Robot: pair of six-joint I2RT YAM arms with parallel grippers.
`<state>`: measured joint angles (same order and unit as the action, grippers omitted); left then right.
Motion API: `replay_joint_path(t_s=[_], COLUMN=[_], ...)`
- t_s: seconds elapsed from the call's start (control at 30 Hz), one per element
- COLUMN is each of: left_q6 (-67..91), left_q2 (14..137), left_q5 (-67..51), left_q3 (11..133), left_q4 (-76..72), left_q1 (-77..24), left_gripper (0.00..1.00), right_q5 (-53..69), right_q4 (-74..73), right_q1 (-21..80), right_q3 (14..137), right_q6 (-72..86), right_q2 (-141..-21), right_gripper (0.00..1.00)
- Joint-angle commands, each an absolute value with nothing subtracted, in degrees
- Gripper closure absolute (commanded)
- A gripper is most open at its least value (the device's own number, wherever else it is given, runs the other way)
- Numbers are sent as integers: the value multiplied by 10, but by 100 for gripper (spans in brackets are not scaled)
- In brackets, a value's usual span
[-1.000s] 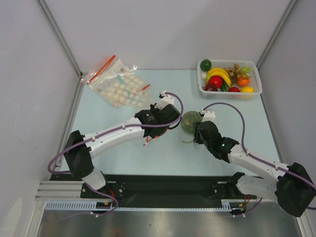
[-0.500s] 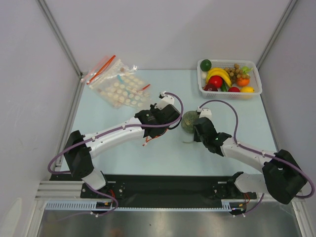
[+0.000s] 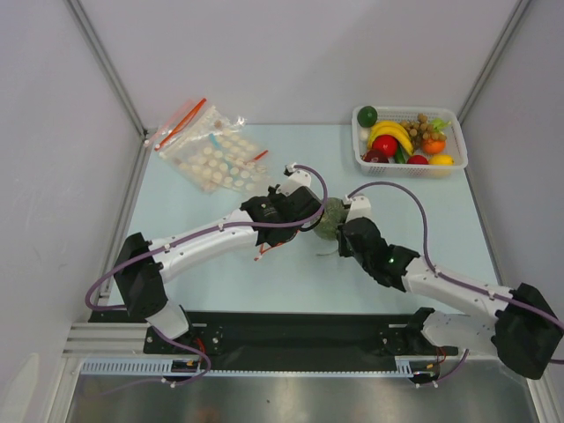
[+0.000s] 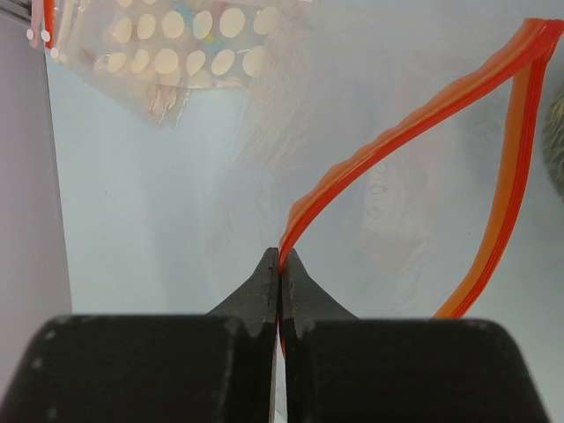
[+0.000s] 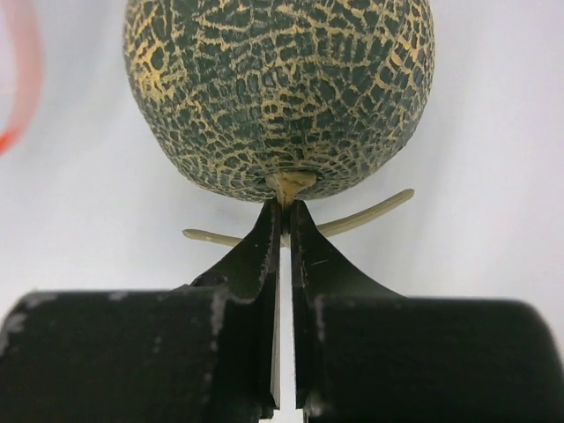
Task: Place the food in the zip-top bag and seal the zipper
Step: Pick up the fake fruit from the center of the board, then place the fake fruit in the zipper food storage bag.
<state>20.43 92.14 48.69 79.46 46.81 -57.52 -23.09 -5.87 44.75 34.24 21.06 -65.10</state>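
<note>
My left gripper is shut on the red zipper of the clear zip-top bag. It holds the mouth open in a loop. In the top view the left gripper is at mid-table. My right gripper is shut on the stem of the rough grey-green ball. In the top view the ball sits right against the left gripper, with the right gripper just to the right of it. The ball's edge shows at the right of the left wrist view. The shiny red fruit and the dark green ball lie in the basket.
A white basket at the back right holds bananas, a grape bunch and other toy produce. Disc-patterned clear bags lie at the back left and also show in the left wrist view. Grey walls close in both sides.
My right gripper has carried the grey-green ball leftward, up against the left gripper and the bag's mouth. The left arm has not moved.
</note>
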Motion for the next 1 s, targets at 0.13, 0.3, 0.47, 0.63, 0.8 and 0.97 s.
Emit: replay_joint_path(t_s=[0.13,0.3,0.47,0.63,0.8,0.97], left_q6=[200,201,202,203,202,201], left_q2=[907,907,907,906,906,907], left_q5=[496,497,497,497,497,495], left_q3=[800,802,802,802,802,805], left_q4=[468,468,469,470,469,470], left_q1=[-578,-579,-579,-581,-586,-595], left_gripper=[100,100,100,100,100,100], right_q5=[-311,-349,-340,-336,-341,-314], right_q4=[-37,-70,-41,-7,20,47], right_q1=[523,553,581,620,647,659], right_q3=[329,322,310,294,286,278], right_q6=[184,197,178,143,128,111], right_q2=[-553,-498,-469,-440,-423,-420], right_gripper=[100,100,100,100,100,100])
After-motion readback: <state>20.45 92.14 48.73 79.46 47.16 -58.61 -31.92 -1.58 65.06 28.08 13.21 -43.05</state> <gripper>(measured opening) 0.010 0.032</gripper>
